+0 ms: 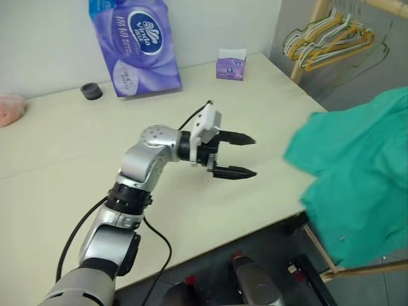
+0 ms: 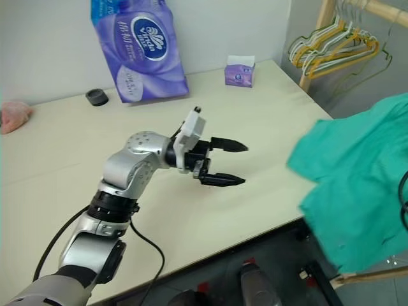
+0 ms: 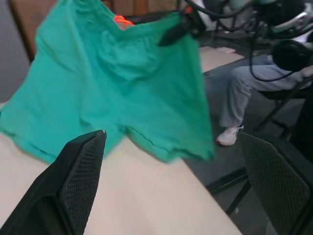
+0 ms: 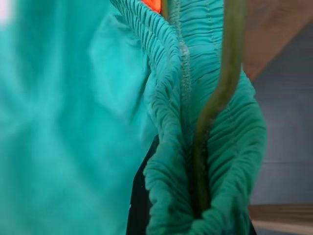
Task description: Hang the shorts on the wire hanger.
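Note:
The teal-green shorts (image 1: 360,172) hang in the air off the table's right edge. In the left wrist view the shorts (image 3: 122,83) spread wide, with an orange tag by the waistband. My right gripper (image 4: 193,215) is shut on the gathered waistband (image 4: 230,147); one black finger (image 4: 139,205) shows beside the cloth. The olive-green wire hanger (image 4: 220,88) runs down along the waistband into the bunched cloth at the grip. My left gripper (image 1: 245,156) hovers above the table, pointing toward the shorts, open and empty, well short of the cloth.
On the cream table (image 1: 64,159) stand a big purple tissue pack (image 1: 137,44), a small purple tissue box (image 1: 231,65), a black ring (image 1: 91,91) and a pink cloth (image 1: 9,108). Bunched hangers (image 1: 331,38) hang on a wooden rack. A seated person (image 3: 244,93) is beyond the shorts.

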Controlling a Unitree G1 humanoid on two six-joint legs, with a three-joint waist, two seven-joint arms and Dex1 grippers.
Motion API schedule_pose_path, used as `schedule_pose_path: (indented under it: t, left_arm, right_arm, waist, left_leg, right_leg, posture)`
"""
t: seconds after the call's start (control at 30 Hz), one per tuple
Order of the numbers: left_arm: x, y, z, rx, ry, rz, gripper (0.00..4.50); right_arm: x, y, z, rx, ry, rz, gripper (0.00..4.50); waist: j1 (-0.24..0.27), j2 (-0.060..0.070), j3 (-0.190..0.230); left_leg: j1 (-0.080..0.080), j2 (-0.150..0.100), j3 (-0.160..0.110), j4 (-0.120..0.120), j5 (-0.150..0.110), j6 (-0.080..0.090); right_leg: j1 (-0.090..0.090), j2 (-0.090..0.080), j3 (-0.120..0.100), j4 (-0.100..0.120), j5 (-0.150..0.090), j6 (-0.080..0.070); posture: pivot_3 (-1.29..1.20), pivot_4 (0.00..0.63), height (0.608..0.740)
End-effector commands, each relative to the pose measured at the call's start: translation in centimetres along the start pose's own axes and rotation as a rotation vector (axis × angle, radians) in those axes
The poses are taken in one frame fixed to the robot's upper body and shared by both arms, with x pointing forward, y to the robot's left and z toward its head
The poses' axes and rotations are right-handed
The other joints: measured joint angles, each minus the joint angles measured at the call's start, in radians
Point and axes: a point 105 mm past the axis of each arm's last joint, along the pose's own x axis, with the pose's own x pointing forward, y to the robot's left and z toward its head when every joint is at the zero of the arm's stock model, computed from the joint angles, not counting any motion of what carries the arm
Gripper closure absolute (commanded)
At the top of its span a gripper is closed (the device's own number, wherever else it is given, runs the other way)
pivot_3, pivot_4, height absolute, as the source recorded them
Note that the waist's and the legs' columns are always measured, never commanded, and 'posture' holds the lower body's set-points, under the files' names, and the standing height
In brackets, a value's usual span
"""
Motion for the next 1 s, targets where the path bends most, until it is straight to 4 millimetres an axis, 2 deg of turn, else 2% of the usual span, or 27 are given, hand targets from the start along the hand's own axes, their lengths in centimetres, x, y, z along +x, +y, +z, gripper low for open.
schedule_pose_path:
  t: [0.03,0.2,0.33,0.53,0.77,0.9,1.0]
  left_arm:
    - [1.0,-0.1,1.6,0.076,-0.024,-0.019,0.01]
    - [1.8,0.1,2.5,0.132,-0.049,0.007,0.01]
    - [2.0,0.1,2.9,0.159,-0.057,0.025,0.01]
    - [2.4,0.4,3.7,0.189,-0.072,0.035,0.01]
    - [3.1,1.0,4.7,0.198,-0.098,0.027,0.01]
    - [4.0,1.7,5.7,0.171,-0.124,0.016,0.01]
    - [4.8,2.0,6.3,0.147,-0.119,-0.004,0.01]
  right_arm:
    - [0.5,-1.4,3.3,0.060,-0.045,-0.085,4.50]
    - [2.3,-2.3,6.4,0.162,-0.062,-0.115,4.50]
    - [3.7,-3.5,7.4,0.205,-0.050,-0.144,4.50]
    - [5.4,-5.4,6.9,0.275,-0.001,-0.205,4.50]
    - [6.0,-6.5,6.5,0.332,0.020,-0.235,4.50]
    - [6.2,-6.3,6.2,0.346,0.034,-0.225,4.50]
    - [6.4,-5.3,5.7,0.347,0.054,-0.190,4.50]
  waist:
    - [-0.030,0.003,0.010]
    - [-0.052,0.003,0.030]
    - [-0.059,0.005,0.038]
    - [-0.059,0.006,0.041]
    - [-0.061,0.008,0.040]
    - [-0.061,0.008,0.040]
    - [-0.062,0.008,0.040]
  left_leg:
    - [0.001,0.000,0.002,0.000,-0.002,0.003]
    - [0.003,-0.001,0.008,0.000,-0.002,0.004]
    - [0.004,-0.001,0.011,-0.001,-0.002,0.004]
    - [0.005,-0.002,0.015,-0.002,-0.002,0.004]
    - [0.006,-0.003,0.023,-0.001,-0.002,0.003]
    - [0.006,-0.004,0.024,-0.001,-0.002,0.003]
    - [0.006,-0.005,0.026,-0.001,-0.003,0.003]
  right_leg:
    - [0.001,0.000,0.001,0.000,0.000,0.000]
    - [0.000,-0.001,0.008,0.000,0.001,0.000]
    - [0.000,-0.001,0.011,0.000,0.001,0.001]
    - [0.000,-0.001,0.016,-0.001,0.000,0.008]
    - [0.000,-0.003,0.023,-0.003,0.002,0.015]
    - [0.000,-0.004,0.024,-0.005,0.003,0.017]
    - [0.000,-0.005,0.026,-0.005,0.003,0.019]
  posture:
    - [-0.50,0.242,0.740]
    - [-0.47,0.250,0.740]
    - [-0.46,0.248,0.740]
    - [-0.46,0.224,0.740]
    - [-0.47,0.182,0.740]
    - [-0.46,0.174,0.740]
    - [-0.46,0.168,0.740]
